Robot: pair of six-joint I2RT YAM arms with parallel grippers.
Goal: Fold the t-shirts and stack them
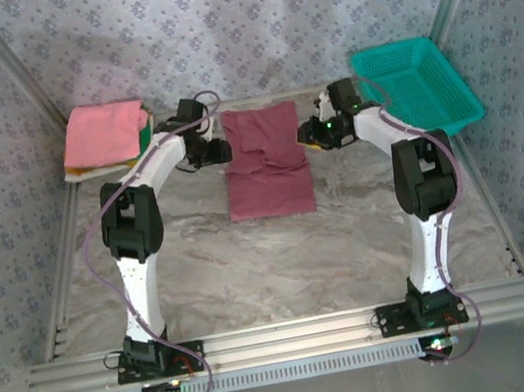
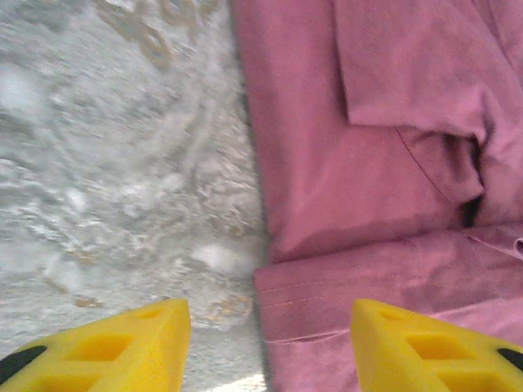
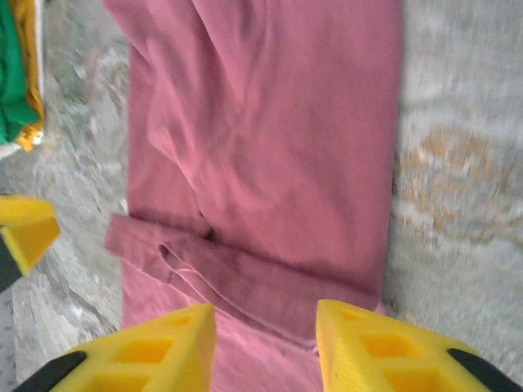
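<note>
The maroon shirt (image 1: 264,160) lies folded lengthwise at the far centre of the table (image 1: 282,253). The left gripper (image 1: 217,151) is at its left edge and the right gripper (image 1: 307,133) at its right edge. Both have jaws apart, gripping nothing. The folded shirts (image 1: 107,137) are stacked at the far left.

The left arm (image 1: 138,279) and right arm (image 1: 422,239) rise from their bases at the near edge, bend at black elbows (image 1: 132,222) and lean forward and inward, mirroring each other. The left gripper (image 1: 218,151) points toward the right gripper (image 1: 308,133); the two face each other, held low and well apart. In the left wrist view its yellow fingers (image 2: 122,347) stand parted, pinching nothing. In the right wrist view the right gripper's fingers (image 3: 155,351) are parted too, with a narrower gap
</note>
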